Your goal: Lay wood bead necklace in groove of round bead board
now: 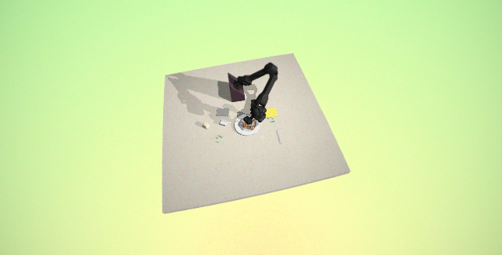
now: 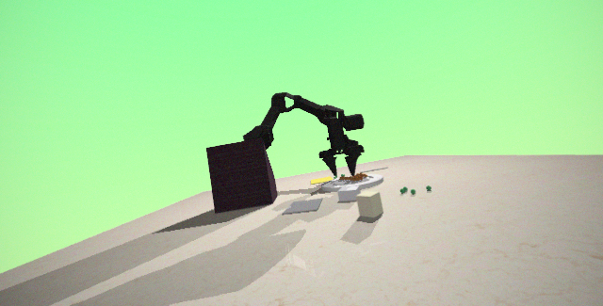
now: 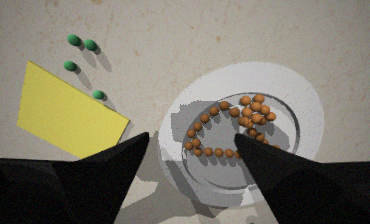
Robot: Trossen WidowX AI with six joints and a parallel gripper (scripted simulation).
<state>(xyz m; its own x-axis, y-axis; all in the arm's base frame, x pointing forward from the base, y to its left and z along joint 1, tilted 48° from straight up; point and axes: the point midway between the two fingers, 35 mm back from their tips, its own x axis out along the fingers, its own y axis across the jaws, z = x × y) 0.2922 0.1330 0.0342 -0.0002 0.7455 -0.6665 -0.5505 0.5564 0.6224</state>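
Observation:
The round white bead board (image 1: 247, 132) (image 2: 377, 182) (image 3: 306, 100) lies flat, with a ring-shaped groove. The brown wood bead necklace (image 2: 355, 177) (image 3: 208, 151) lies on it. In the wrist view, its left beads follow the groove's left arc. A row of beads crosses the inner disc, and several beads are bunched at the upper right. The groove's far right shows no beads. My gripper (image 2: 344, 175) (image 3: 192, 136) is open and empty, low over the board's left part in the wrist view. Its right finger hides some beads of the crossing row.
A yellow plate (image 1: 271, 112) (image 2: 321, 181) (image 3: 66, 115) lies beside the board, near small green balls (image 3: 74, 40). Other green balls (image 1: 219, 136) (image 2: 413, 192), a white block (image 1: 223, 122) (image 2: 349, 195), a cream block (image 1: 206, 125) (image 2: 370, 204), a grey plate (image 1: 223, 112) (image 2: 303, 206), a thin rod (image 1: 278, 136) and a dark box (image 1: 237, 95) (image 2: 240, 176) stand around.

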